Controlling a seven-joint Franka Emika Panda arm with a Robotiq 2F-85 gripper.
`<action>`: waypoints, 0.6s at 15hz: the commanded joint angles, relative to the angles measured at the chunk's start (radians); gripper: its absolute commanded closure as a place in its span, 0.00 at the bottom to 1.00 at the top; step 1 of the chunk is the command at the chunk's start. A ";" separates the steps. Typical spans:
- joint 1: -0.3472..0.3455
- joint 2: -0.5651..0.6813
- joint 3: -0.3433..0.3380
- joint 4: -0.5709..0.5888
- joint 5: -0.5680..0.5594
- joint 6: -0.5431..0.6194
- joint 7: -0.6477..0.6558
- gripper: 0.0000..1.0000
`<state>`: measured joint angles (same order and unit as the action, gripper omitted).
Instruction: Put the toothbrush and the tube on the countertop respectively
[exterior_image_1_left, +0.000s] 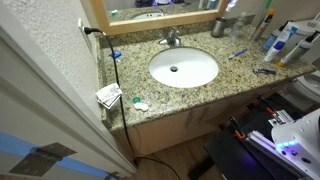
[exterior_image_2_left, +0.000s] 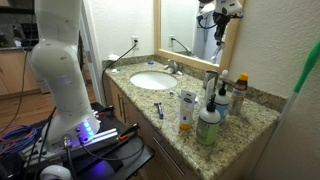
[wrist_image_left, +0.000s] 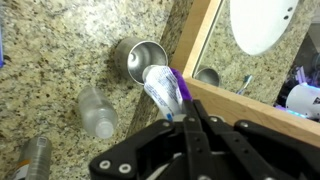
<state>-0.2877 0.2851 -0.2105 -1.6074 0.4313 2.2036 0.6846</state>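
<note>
A shiny round metal cup (wrist_image_left: 140, 60) stands beside a wood-framed wall mirror (wrist_image_left: 250, 105), a clear plastic bottle (wrist_image_left: 97, 110) near it, a green pump bottle (exterior_image_2_left: 208, 125) among other toiletries.

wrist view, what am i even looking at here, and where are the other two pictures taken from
The machine is one white robot arm ending in a two-fingered pincer. The wrist view comes from a camera on the arm itself, looking past the pincer. There the pincer appears shut on a white tube, close by a metal cup and the mirror frame. A clear bottle stands on the granite. The other two pictures come from cameras standing apart from the robot. They show the countertop with its sink and faucet, and more bottles at one end.
</note>
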 joint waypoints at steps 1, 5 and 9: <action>-0.047 -0.089 -0.002 -0.013 0.091 -0.241 -0.087 0.99; -0.072 -0.107 -0.038 0.000 0.149 -0.534 -0.121 0.99; -0.052 -0.098 -0.064 0.002 0.132 -0.635 -0.110 0.99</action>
<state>-0.3497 0.1839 -0.2625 -1.6132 0.5617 1.5707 0.5753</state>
